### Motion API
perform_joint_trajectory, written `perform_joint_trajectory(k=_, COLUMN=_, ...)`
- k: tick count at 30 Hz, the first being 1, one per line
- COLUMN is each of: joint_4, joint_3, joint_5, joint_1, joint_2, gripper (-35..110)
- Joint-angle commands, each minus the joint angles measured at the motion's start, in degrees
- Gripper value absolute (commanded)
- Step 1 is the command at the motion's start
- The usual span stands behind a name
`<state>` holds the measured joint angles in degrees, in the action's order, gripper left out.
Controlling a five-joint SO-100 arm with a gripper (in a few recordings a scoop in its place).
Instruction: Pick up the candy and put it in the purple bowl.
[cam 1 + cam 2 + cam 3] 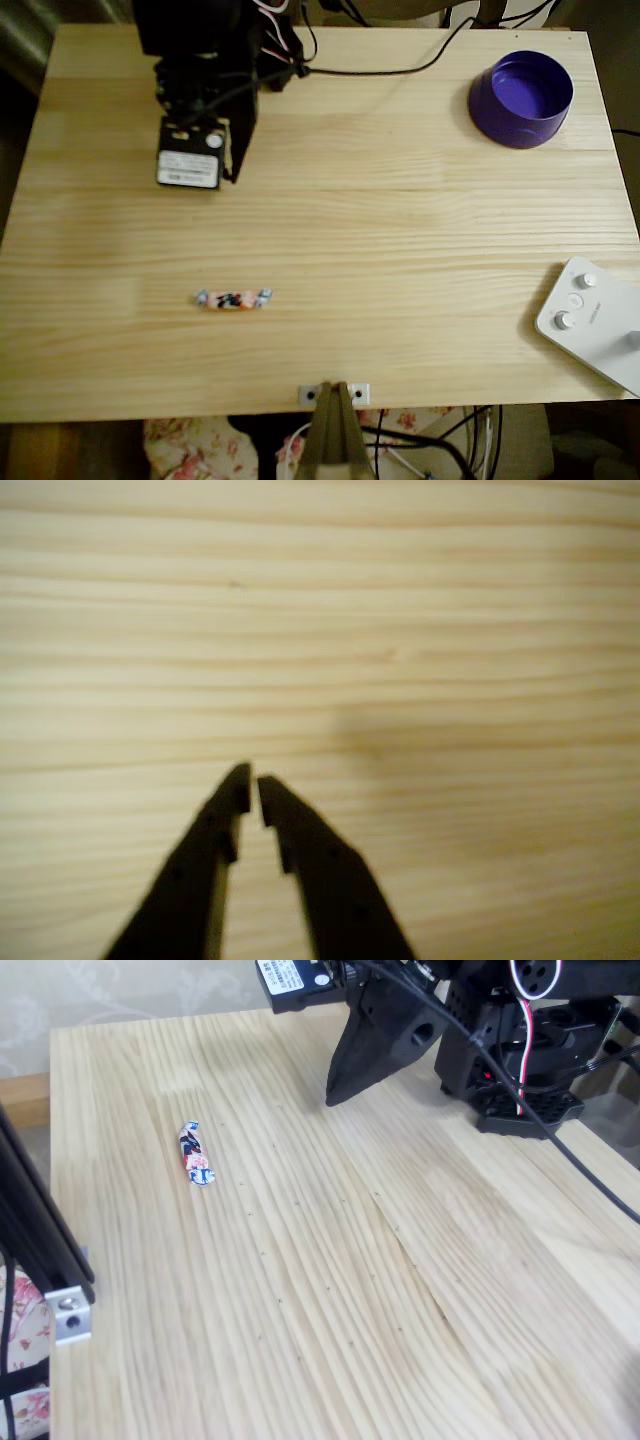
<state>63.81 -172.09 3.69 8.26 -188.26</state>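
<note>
Near the table's eleven o'clock corner in the overhead view, the black claw (250, 777) hangs over bare wood, tips nearly touching, clenched on nothing. At about six o'clock from it lies the candy (233, 299), well apart. The purple bowl (521, 99) sits at two o'clock. Reaching has barely begun; the next move calls for opening and descending over the candy.

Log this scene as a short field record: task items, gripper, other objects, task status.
candy: lying flat on the wooden table, near the front edge in the overhead view, untouched
purple bowl: upright at a far corner, nothing seen inside
gripper: above bare wood, jaws nearly shut, holding nothing, well apart from the candy
white device: at the table's right edge in the overhead view, with round knobs
status: candy not yet picked up
</note>
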Motion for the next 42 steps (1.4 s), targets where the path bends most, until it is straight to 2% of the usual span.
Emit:
perform_joint_trajectory(k=1, joint_4=0.6, joint_3=0.6, joint_5=0.7, joint_1=0.5, joint_2=-0.8, gripper=-1)
perform_joint_trajectory(k=14, joint_4=0.6, joint_3=0.6, joint_5=0.4, joint_1=0.9, joint_2=-0.8, gripper=-1)
perform_joint_trajectory(k=19, joint_4=-0.4, joint_3=1.8, joint_5=0.8, joint_1=4.3, joint_2=-0.3, gripper=-1)
perform_joint_trajectory(k=26, joint_4=-0.9, joint_3=13.6, joint_5=0.6, joint_1=8.0, joint_2=11.4, gripper=-1)
perform_joint_trajectory(k=31, joint_4=-5.2, joint_3=26.0, joint_5=1.2, joint_1=8.5, joint_2=24.0, gripper=-1)
perform_joint_trajectory(k=34, joint_4=-7.9, joint_3=35.6, joint_5=5.4, joint_1=8.3, joint_2=35.9, gripper=-1)
perform_joint_trajectory(k=38, joint_4=-9.1, joint_3=48.8, joint_5=19.2, joint_1=8.4, joint_2=50.9, gripper=-1)
perform_joint_trajectory(k=42, joint_4=-8.9, joint_3=58.4, joint_5=27.1, joint_1=9.7, joint_2=61.3, gripper=-1)
